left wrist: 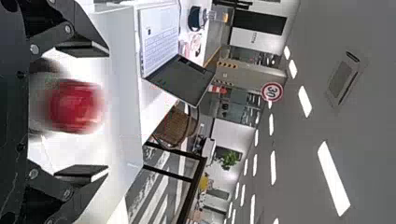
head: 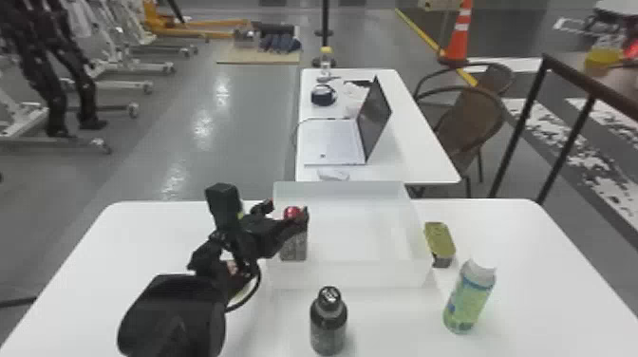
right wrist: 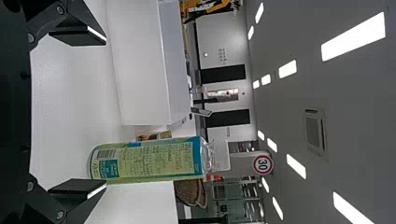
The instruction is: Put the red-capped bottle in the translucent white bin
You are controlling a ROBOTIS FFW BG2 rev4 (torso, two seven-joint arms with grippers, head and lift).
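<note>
Bottle (head: 294, 244) between tool (head: 286, 210) fingers

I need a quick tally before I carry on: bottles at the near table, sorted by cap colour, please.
Red cap: 1, the red-capped bottle
Black cap: 1, the dark bottle
White cap: 1, the green bottle
Total: 3 bottles. Something partly hidden behind the left arm is left out; I cannot tell its kind.

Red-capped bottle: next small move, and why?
Probably back the left claw gently off the bottle: its fingers stand apart, with gaps on both sides of the red cap, and the bottle appears to be inside the bin.
</note>
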